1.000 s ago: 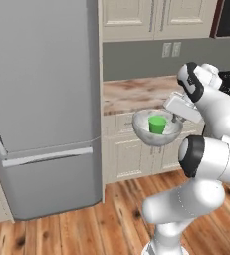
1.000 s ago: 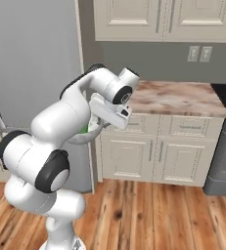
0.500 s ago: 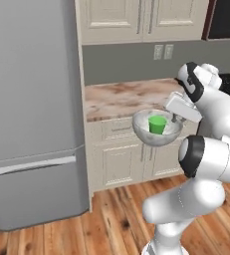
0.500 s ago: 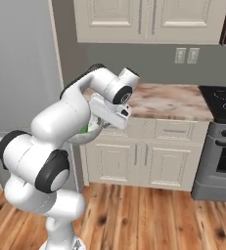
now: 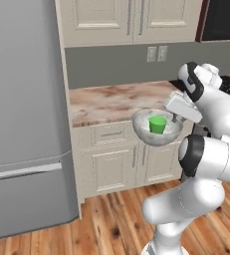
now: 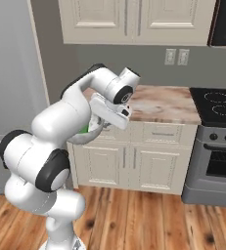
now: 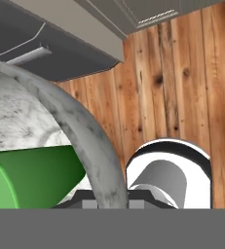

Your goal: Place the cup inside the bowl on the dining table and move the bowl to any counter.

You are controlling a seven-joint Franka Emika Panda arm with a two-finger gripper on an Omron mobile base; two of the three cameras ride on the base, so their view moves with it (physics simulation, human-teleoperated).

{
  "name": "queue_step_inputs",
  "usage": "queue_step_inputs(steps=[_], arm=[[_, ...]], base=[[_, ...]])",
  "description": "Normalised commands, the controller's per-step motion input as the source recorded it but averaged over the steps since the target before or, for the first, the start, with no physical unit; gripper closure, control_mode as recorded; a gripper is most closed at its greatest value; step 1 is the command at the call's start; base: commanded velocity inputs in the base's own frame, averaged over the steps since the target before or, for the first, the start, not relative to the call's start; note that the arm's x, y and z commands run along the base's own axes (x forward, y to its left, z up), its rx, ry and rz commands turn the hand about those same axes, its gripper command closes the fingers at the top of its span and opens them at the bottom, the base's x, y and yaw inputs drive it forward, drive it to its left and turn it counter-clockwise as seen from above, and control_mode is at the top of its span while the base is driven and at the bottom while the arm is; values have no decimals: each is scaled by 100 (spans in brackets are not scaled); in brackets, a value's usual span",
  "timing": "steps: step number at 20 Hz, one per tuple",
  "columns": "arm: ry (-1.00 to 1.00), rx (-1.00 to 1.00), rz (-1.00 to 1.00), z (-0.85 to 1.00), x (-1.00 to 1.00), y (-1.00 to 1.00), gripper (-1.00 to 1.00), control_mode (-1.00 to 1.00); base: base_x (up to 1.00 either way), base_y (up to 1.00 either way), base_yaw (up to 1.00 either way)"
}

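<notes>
- Tool point(image 5: 175, 118) clenched on the rim of the speckled bowl point(image 5: 149, 133), held in the air.
- Green cup point(image 5: 158, 124) sits inside the bowl.
- Marble tabletop point(image 5: 111, 102) lies just behind the bowl.

From my right base camera I see the arm point(image 6: 60, 122) folded high across the left of the frame, with the hand pressed against the rim of the bowl point(image 6: 87, 136); a sliver of the green cup point(image 6: 83, 130) peeks out beside the forearm. Behind it stands the counter point(image 6: 158, 103) over cream cabinets point(image 6: 129, 163). A stove point(image 6: 213, 146) sits at right and the grey fridge point(image 6: 9, 73) at left, above the wooden floor point(image 6: 148, 219).
</notes>
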Motion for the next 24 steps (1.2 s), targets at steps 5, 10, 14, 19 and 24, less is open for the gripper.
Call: queue_step_inputs(steps=[5,10,14,19,24], arm=[[0,0,0,0,0,0,100,100],[0,0,0,0,0,0,100,100],[0,0,0,0,0,0,100,100],[0,0,0,0,0,0,100,100],[0,0,0,0,0,0,100,100]], base=[[45,-15,0],[57,-8,0],[61,-13,0],[52,-19,0],[41,-20,0]])
